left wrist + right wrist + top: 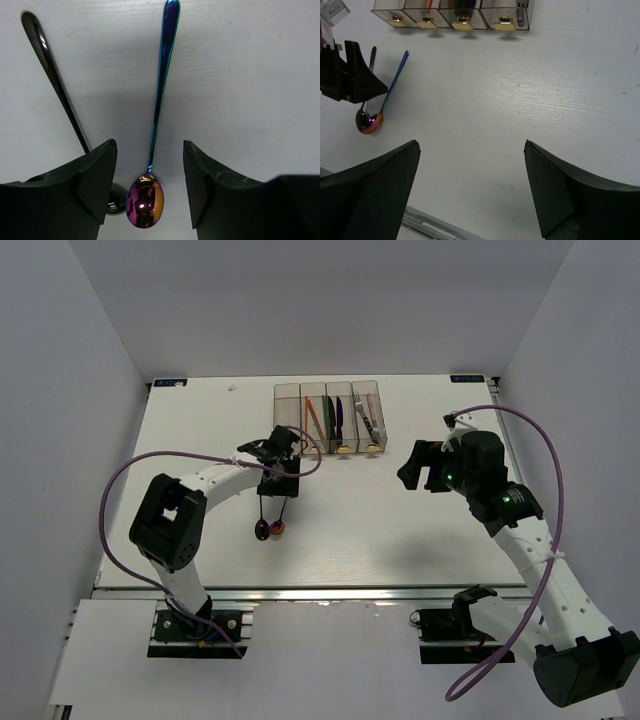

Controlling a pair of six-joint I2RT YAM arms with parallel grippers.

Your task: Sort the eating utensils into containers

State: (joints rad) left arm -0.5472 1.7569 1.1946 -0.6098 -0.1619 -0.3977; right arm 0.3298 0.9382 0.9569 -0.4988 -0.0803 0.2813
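Observation:
Two spoons lie side by side on the white table. The iridescent blue-purple spoon (pixel 159 100) lies between the fingers of my open left gripper (pixel 150 150), which hovers just above it without touching. The black spoon (pixel 57 85) lies just left of it, its bowl partly behind the left finger. From above, both bowls (pixel 270 531) show below my left gripper (pixel 278 488). The four joined containers (pixel 288 400) stand at the back; three hold orange, blue-black and pinkish-silver utensils, and the leftmost looks empty. My right gripper (pixel 413 468) is open and empty over bare table (pixel 472 147).
The containers' yellow tabs (pixel 462 23) face the arms. My left gripper (pixel 350 75) and both spoons (pixel 370 121) show at the left of the right wrist view. The table's near edge with a metal rail (pixel 430 222) runs below the right gripper.

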